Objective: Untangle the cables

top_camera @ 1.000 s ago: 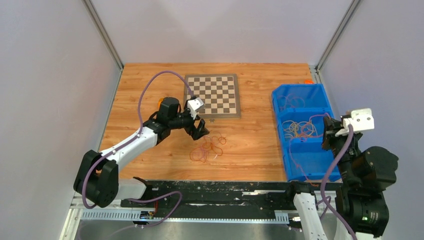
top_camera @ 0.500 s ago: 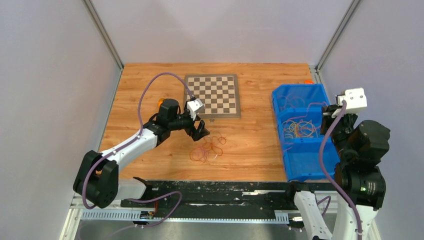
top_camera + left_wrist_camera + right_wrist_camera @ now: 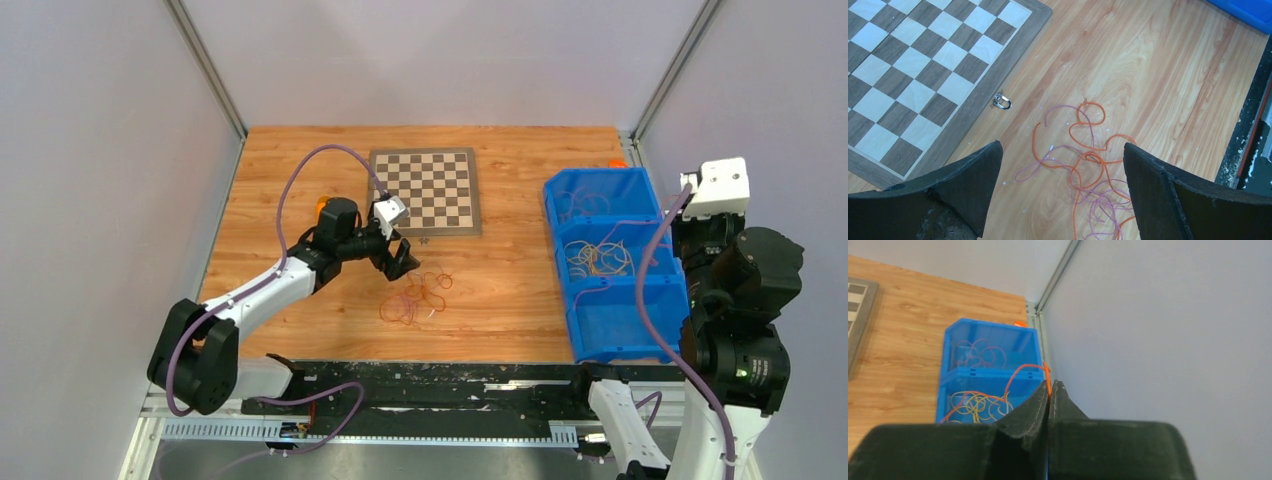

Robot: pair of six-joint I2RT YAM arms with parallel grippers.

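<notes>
Cables (image 3: 1091,156) below spread L hand (image 3: 1062,146)

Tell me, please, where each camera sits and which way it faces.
Top external: above and behind the bases, looking down on the table; both arms show.
Left wrist: on the left arm, facing down at the cables and chessboard; open left tool frames them.
Right wrist: raised at the right, facing the bin and far corner; shut right tool pinches an orange cable.
Shared: top and left wrist both show cables and chessboard; top and right wrist, the bin.
</notes>
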